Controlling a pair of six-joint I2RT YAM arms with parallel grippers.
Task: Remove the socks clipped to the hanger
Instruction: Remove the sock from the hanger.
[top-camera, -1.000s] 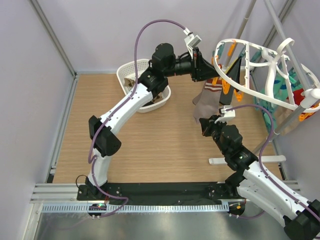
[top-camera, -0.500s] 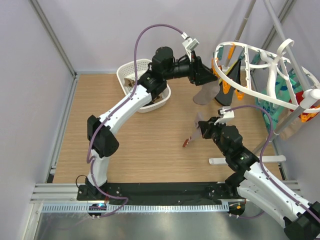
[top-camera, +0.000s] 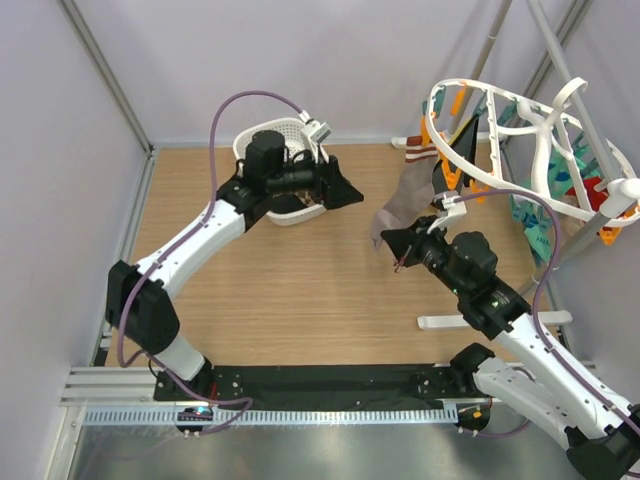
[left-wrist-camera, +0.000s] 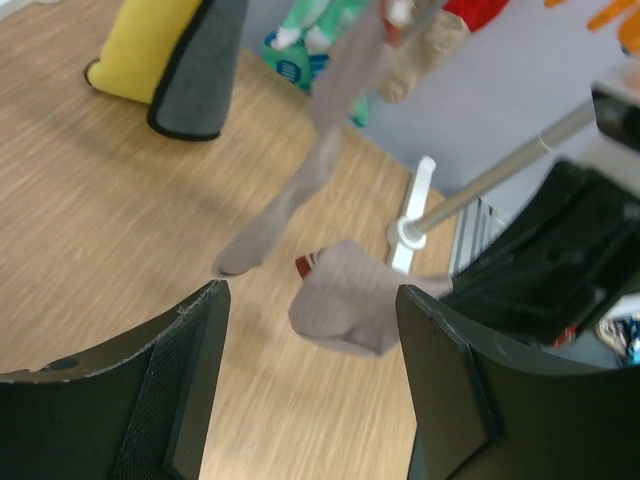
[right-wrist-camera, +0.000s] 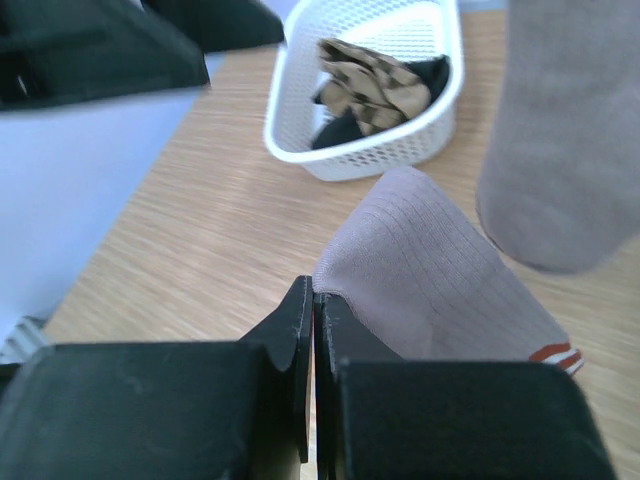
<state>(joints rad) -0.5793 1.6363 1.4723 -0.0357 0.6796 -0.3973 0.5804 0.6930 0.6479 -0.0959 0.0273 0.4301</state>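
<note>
Over the surface's far right corner the hanger (top-camera: 497, 89) is carrying several socks (top-camera: 530, 215), so the task is looking partway done: others are lying in the basket (right-wrist-camera: 372, 160), the right gripper (right-wrist-camera: 313, 300) is clamping its fingers on a grey sock (right-wrist-camera: 430, 265), and the left gripper (top-camera: 345, 195) is holding its fingers apart, empty.

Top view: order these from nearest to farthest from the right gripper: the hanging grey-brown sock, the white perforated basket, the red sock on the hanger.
1. Hanging grey-brown sock, just beyond the right gripper, which pinches a red-striped grey-brown sock.
2. White perforated basket, off to the left.
3. Red sock, far right.
</note>
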